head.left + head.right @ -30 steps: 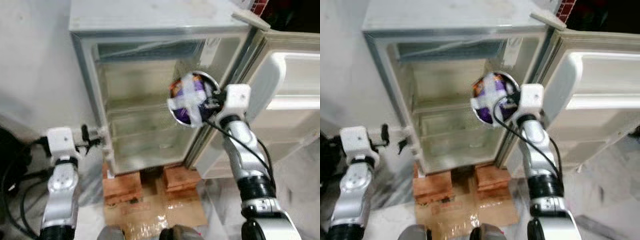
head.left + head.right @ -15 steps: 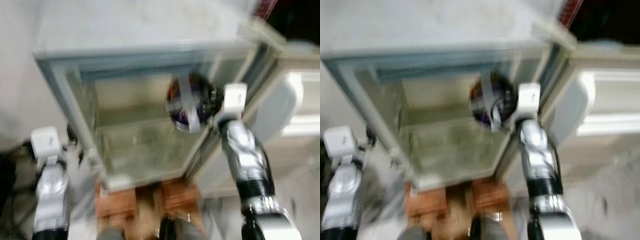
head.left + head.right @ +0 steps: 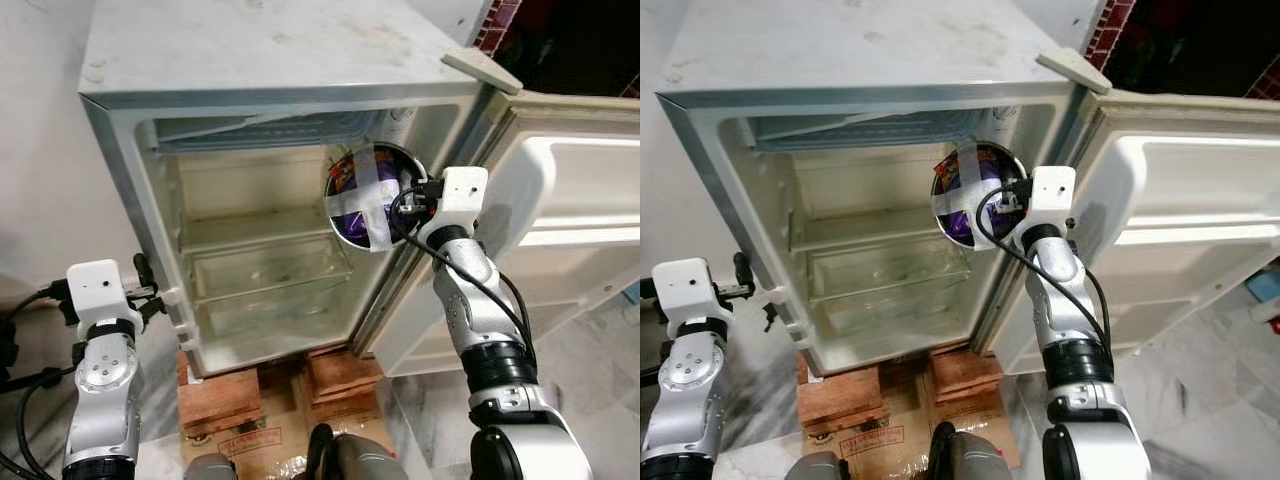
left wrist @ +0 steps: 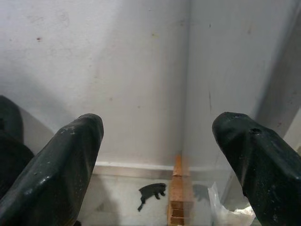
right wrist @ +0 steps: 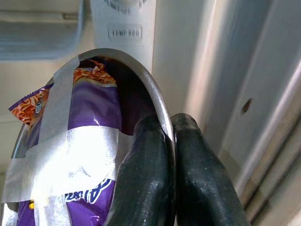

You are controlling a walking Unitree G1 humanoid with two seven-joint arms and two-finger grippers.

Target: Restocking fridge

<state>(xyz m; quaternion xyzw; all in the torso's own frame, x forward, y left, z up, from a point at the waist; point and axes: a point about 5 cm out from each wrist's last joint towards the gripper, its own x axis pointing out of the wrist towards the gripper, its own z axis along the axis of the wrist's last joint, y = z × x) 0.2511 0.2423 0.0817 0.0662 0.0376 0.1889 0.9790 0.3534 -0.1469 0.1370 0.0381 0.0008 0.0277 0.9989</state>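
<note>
A small white fridge [image 3: 130,130] stands open, its door [image 3: 570,210] swung to the right. My right gripper [image 3: 408,200] is shut on the rim of a steel bowl [image 3: 371,196], held tilted at the right side of the fridge opening, level with the upper shelf [image 3: 250,228]. A purple snack packet [image 5: 89,117] is taped into the bowl with crossed strips of silver-grey tape [image 5: 61,160]. In the right wrist view both fingers [image 5: 146,179] pinch the rim. My left gripper [image 3: 143,285] is open, low beside the fridge's left wall.
The fridge rests on wooden blocks [image 3: 225,385] over flattened cardboard [image 3: 250,445]. A clear drawer [image 3: 265,275] sits under the shelf. Black cables [image 3: 20,400] hang from the left arm. A grey wall [image 4: 117,80] is close to the left gripper.
The camera has moved closer and tilted, so more of the fridge top shows. The bowl in my right gripper has gone a little deeper into the opening. The left arm has also moved.
</note>
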